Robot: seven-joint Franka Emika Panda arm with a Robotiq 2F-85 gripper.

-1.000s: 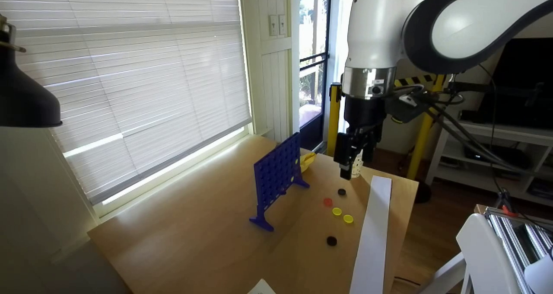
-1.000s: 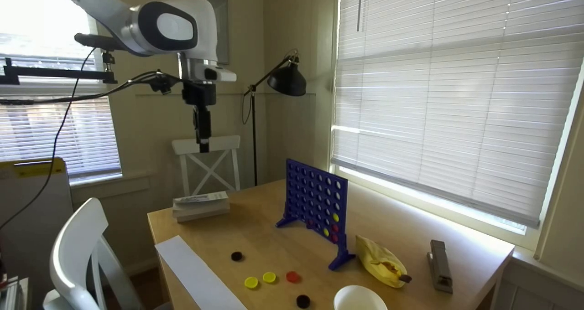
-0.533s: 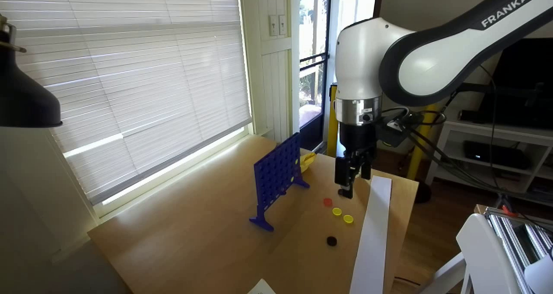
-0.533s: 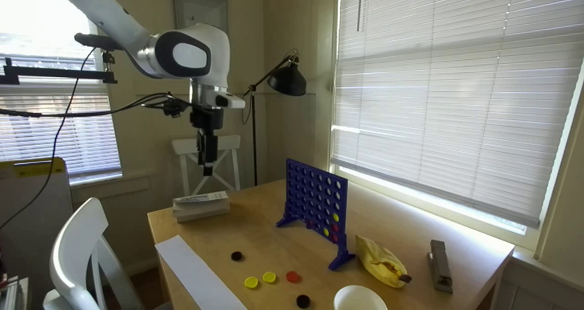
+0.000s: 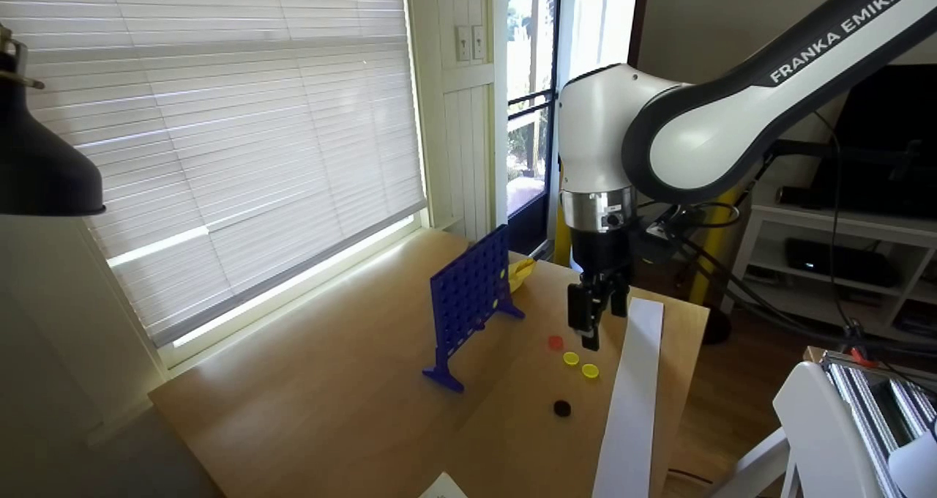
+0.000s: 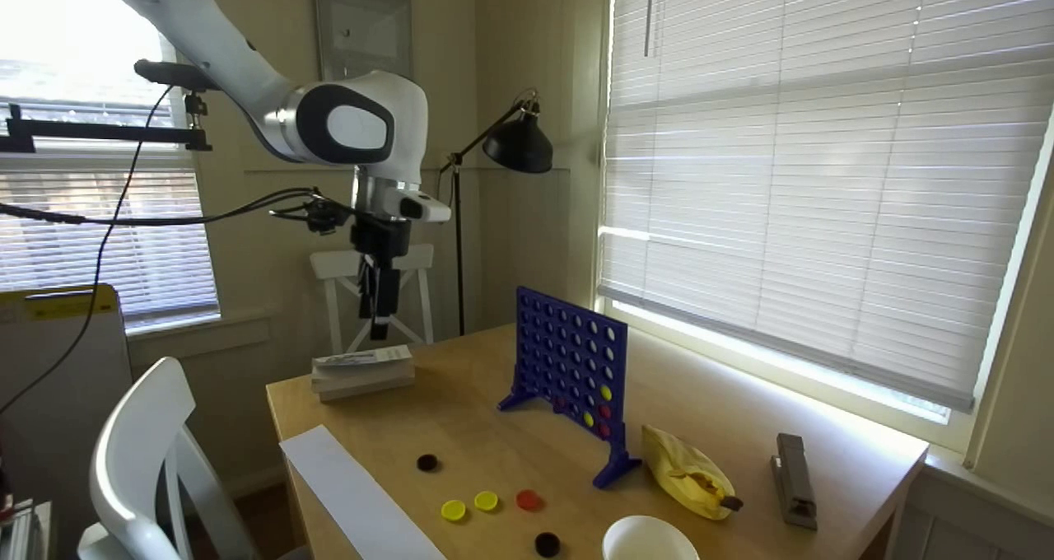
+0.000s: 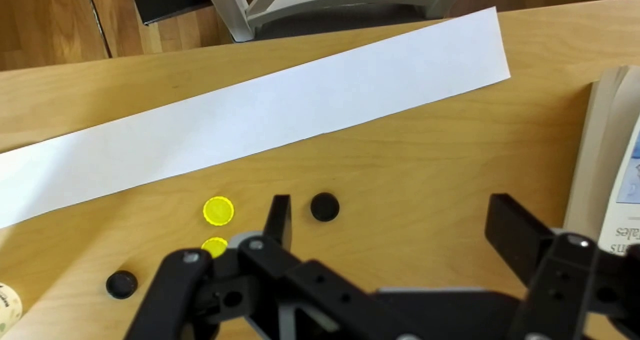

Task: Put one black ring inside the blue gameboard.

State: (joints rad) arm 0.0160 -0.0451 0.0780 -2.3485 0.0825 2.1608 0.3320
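Tbl [image 7: 425, 170], gameboard [image 6: 571, 363] ext. views only, blk rings [image 7: 325, 207], claw [image 7: 390, 219] spread

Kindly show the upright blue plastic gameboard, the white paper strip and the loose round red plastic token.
Blue gameboard [image 6: 570, 344], in an exterior view: panel between holes.
Paper strip [image 7: 255, 115], wrist view: its middle.
Red token [image 6: 529, 501], in an exterior view: top face.

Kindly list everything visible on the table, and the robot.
Upright plastic gameboard: one, blue, on table
Round plastic tokens: two, black, on table
Similar tokens: two, yellow, between those
Another token: one, red, nearer gameboard
Inserted tokens: several, yellow/red, inside gameboard
Banana-shaped object: one, yellow, beside gameboard
Oblong stapler: one, grey, table end
Book stack: one, pale, opposite end
Round container: one, white, on table
Paper strip: one, white, by table edge
Robot arm: one, white/black, above table
Tool: one, black, above table
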